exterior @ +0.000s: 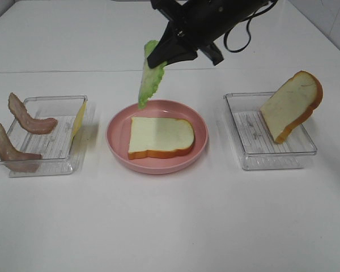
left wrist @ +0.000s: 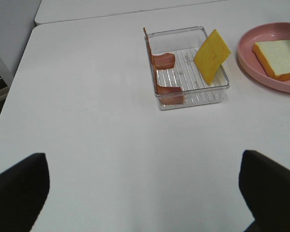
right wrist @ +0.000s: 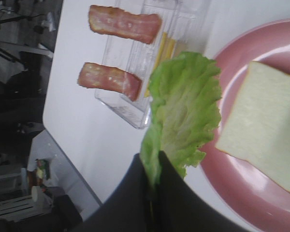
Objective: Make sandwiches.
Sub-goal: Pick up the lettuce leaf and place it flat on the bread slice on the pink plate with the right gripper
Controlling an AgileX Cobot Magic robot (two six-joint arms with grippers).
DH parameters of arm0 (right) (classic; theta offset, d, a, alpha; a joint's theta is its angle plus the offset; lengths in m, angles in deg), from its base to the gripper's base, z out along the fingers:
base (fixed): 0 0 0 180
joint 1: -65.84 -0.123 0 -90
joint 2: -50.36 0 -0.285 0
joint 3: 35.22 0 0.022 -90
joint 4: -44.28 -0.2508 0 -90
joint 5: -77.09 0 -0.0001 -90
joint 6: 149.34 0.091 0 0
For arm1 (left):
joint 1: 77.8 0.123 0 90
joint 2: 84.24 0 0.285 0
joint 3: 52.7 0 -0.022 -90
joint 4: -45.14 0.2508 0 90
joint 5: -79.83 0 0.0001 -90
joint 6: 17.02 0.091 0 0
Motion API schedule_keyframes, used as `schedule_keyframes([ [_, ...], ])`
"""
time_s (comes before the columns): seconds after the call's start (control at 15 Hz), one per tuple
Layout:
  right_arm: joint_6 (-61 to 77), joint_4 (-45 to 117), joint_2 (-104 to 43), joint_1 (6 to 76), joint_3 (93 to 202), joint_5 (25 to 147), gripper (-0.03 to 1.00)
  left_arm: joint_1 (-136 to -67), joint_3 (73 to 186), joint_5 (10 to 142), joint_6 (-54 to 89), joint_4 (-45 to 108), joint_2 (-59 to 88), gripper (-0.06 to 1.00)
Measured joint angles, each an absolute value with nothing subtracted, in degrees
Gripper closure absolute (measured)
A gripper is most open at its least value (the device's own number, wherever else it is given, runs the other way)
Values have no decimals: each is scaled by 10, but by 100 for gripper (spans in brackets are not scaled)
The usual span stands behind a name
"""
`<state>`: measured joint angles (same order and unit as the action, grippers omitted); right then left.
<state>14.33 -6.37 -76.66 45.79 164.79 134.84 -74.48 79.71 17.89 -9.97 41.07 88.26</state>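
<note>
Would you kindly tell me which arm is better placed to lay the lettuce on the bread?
Right. The right fingers grip the lettuce over the rim of the pink plate, beside the bread slice; the left fingers are open, holding nothing, back over bare table.

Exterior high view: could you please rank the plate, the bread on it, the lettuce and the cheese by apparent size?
plate
bread
lettuce, held nearer the camera, so unsure
cheese, seen edge-on

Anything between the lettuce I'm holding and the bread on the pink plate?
Nothing visible. The lettuce hangs from the right gripper near the pink plate's far rim. The bread slice lies bare on top, with only open air between them.
</note>
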Motion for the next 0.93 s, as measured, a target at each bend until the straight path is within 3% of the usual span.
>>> schedule_keyframes([
  [0.4, 80, -176, -872, 451, 1648, 1336, 95, -745, 797, 179, -100, 411, 883, -5],
  [0.93, 91, -108, -904, 455, 1648, 1330, 95, -745, 797, 179, -100, 411, 883, -5],
])
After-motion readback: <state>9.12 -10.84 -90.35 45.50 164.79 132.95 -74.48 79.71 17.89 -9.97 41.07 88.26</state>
